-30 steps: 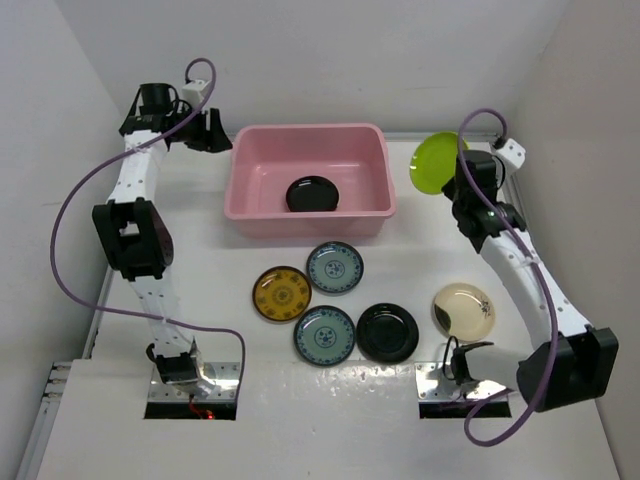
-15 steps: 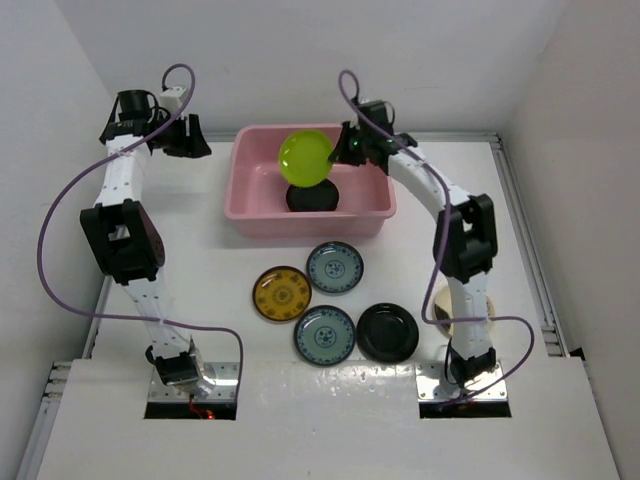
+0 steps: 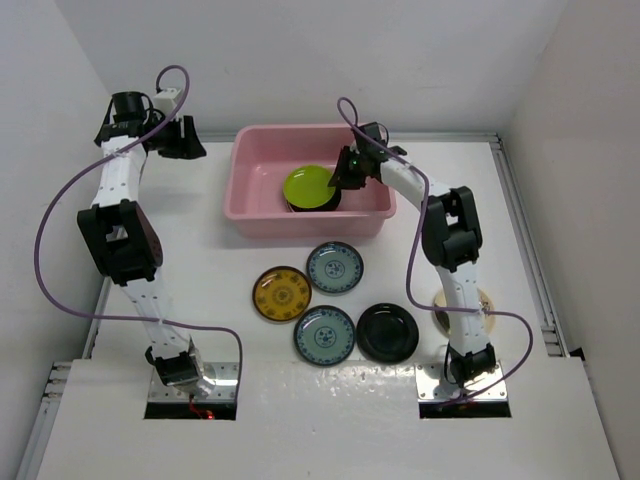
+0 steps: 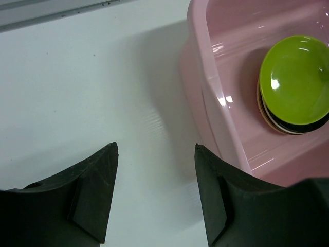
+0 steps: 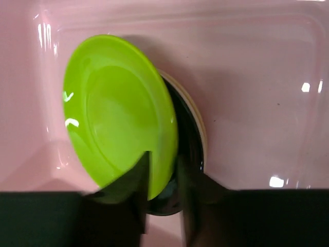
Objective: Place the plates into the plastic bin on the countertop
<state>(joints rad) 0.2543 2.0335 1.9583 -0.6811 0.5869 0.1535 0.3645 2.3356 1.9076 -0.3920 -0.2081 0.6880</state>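
**A:** where's the green plate (image 3: 308, 186) at?

**B:** in the bin (image 3: 250, 215), lying on top of a black plate (image 5: 187, 134). The right hand (image 5: 163, 160) is down in there with a finger on each side of its rim. Can't tell if it's pinching it or has let go.

**A:** and the left hand (image 4: 155, 146)?

**B:** spread wide, nothing in it, over the surface (image 3: 200, 270) just left of the bin. The yellow plate (image 3: 282, 293), two blue-grey plates (image 3: 334, 267) (image 3: 325, 334) and a second black plate (image 3: 387, 332) sit out front.
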